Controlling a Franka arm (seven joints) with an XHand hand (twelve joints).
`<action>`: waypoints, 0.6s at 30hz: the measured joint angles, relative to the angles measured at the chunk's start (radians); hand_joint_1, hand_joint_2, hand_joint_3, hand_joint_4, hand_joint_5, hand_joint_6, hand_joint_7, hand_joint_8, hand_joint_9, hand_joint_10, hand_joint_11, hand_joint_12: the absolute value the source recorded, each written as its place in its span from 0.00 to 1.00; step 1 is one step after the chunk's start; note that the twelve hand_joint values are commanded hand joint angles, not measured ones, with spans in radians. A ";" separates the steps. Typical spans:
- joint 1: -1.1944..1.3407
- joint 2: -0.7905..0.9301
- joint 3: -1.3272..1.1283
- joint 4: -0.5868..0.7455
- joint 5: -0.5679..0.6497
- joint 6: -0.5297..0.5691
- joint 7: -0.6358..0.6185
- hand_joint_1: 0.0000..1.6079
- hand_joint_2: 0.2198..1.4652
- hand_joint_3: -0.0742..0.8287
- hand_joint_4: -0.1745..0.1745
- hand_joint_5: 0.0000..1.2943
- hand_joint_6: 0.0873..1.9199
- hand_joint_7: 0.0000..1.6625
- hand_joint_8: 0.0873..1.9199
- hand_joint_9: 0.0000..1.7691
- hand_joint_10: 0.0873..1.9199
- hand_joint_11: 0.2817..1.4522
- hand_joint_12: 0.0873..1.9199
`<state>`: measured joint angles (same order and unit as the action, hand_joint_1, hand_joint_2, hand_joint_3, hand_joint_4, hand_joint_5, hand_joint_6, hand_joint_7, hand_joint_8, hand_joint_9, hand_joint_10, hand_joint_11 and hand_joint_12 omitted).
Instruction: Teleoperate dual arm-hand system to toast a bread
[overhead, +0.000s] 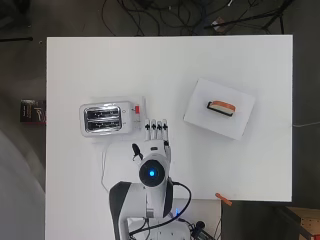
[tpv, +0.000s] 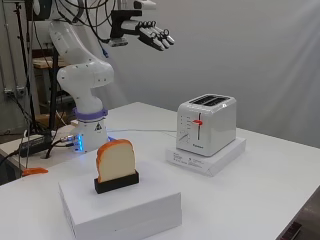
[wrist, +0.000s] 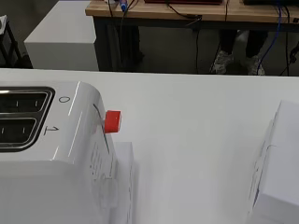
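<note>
My black and white hand hangs high above the white table, fingers straight, close together and holding nothing. I judge the toasting has not begun.

I take the white two-slot toaster as my landmark. It sits on a thin white slab, slots up and both empty, with its red lever knob on the end face at the top of its track, so nothing is pressed down yet. In the overhead view my fingertips are just beside that lever end, but well above it, which I reckon leaves room to swing either way.

The slice of bread with an orange-brown crust is well apart from the toaster, across the table from its lever end. It stands upright in a small black holder on a white box. I judge that pose is deliberate: raised and on edge, both flat faces are free for my fingers and thumb to pinch, and the slice is already upright for dropping into a slot.
</note>
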<state>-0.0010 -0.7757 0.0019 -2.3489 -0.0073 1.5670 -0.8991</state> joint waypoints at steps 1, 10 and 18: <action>-0.001 0.009 0.002 0.008 -0.006 -0.002 0.003 0.23 0.67 0.10 0.48 0.24 0.00 0.27 0.00 0.30 0.00 0.13 0.00; -0.022 0.128 -0.062 0.092 -0.054 -0.032 0.035 0.27 0.72 0.10 0.40 0.24 0.00 0.29 0.00 0.32 0.00 0.12 0.00; -0.044 0.407 -0.181 0.199 -0.075 -0.030 0.010 0.23 0.72 0.09 0.29 0.23 0.00 0.28 0.00 0.32 0.00 0.12 0.00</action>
<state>-0.0453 -0.3687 -0.1793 -2.1501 -0.0823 1.5372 -0.8889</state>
